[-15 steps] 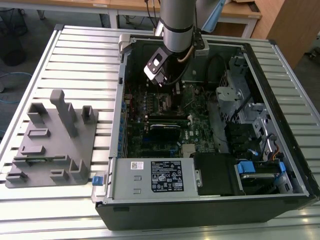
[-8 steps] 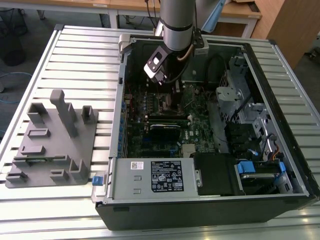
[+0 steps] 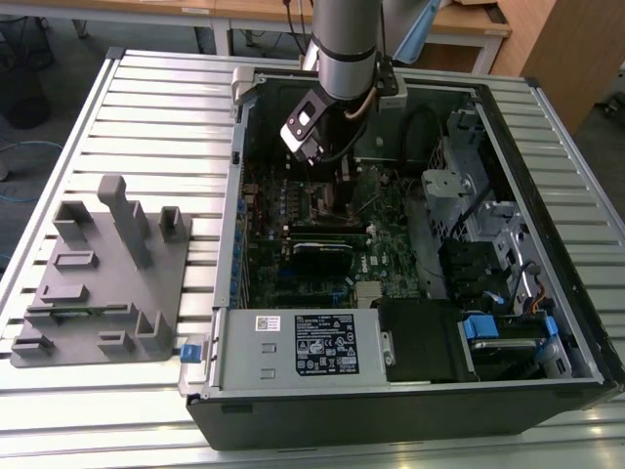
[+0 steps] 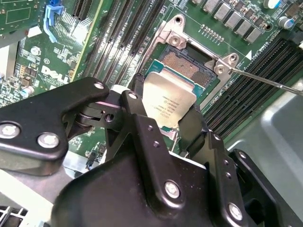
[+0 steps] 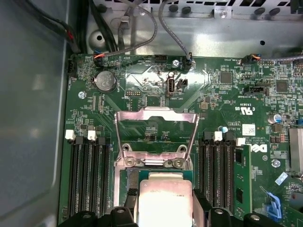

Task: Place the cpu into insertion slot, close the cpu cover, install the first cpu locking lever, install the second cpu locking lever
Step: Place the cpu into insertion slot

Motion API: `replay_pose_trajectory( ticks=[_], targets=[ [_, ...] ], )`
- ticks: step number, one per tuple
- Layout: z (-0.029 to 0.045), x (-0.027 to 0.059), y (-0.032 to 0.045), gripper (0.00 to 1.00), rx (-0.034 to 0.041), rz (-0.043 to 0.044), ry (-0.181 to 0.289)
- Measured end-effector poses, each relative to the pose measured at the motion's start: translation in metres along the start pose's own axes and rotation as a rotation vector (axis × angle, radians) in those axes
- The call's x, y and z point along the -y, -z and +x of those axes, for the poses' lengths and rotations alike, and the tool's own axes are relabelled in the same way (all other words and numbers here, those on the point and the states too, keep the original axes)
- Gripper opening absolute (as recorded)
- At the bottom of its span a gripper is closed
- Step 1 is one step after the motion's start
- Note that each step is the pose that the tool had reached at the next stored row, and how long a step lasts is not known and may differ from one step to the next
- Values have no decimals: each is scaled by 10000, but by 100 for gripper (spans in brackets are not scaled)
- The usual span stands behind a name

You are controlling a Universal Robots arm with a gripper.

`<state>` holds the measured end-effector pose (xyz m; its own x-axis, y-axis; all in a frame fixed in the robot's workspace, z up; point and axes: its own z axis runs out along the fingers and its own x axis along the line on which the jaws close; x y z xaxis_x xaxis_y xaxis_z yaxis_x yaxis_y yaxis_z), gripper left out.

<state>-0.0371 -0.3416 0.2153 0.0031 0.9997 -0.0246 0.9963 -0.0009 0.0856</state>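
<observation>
Cpu (image 4: 168,101) is pinched by its two sides in the jaws, just over the insertion slot (image 4: 188,65), which lies straight down at six o'clock.

You have open room straight down onto the insertion slot (image 4: 187,66): its dark centre lies bare where the tilted cpu (image 4: 168,101) does not overhang it. The cpu cover (image 5: 156,114) stands raised on the slot's side nearest the motherboard edge by the case wall (image 5: 213,33). Memory slots (image 5: 90,179) crowd both flanks, and a thin locking lever (image 4: 265,79) juts over one bank.
</observation>
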Motion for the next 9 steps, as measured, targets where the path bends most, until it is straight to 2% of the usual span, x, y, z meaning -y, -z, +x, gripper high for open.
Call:
replay_pose_trajectory(
  ticks=[9],
  targets=[
    [61, 4, -39, 54, -4, -2, 1]
  ],
)
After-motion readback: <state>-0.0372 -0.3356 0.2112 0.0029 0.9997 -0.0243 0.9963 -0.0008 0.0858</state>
